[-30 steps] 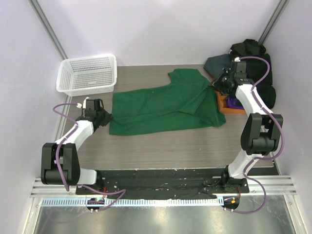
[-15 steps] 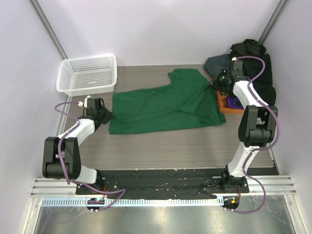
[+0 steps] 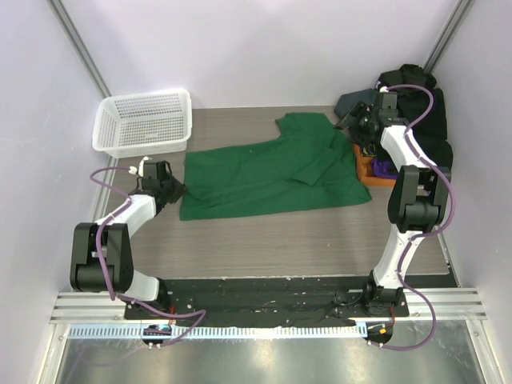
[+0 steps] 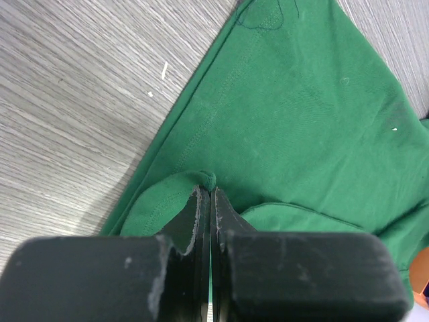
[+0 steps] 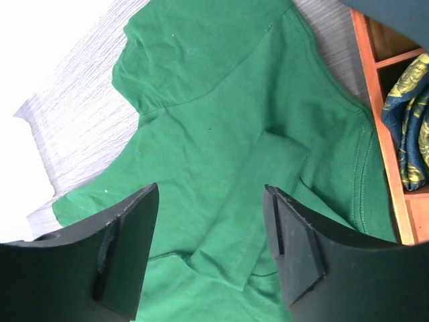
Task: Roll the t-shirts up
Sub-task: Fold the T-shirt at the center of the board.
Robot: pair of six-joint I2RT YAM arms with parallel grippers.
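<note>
A dark green t-shirt (image 3: 264, 172) lies spread across the table's middle, one sleeve (image 5: 261, 201) folded onto its body. My left gripper (image 3: 170, 190) is at the shirt's left hem, shut on a pinched fold of green cloth (image 4: 201, 180); its jaws (image 4: 210, 196) are pressed together. Above the shirt's far right corner my right gripper (image 3: 354, 128) hangs open, and nothing lies between its fingers (image 5: 209, 194). More t-shirts, black (image 3: 416, 88) and dark slate (image 3: 356, 102), are heaped at the back right.
A white mesh basket (image 3: 144, 120) stands at the back left. An orange tray (image 3: 370, 170) with a purple patterned cloth (image 5: 409, 114) in it sits just right of the green shirt. Pale walls close in the table on three sides.
My right gripper has opened, let go of the green shirt and moved back toward the pile; the shirt's right side now lies flat. The left gripper has stayed shut in place.
</note>
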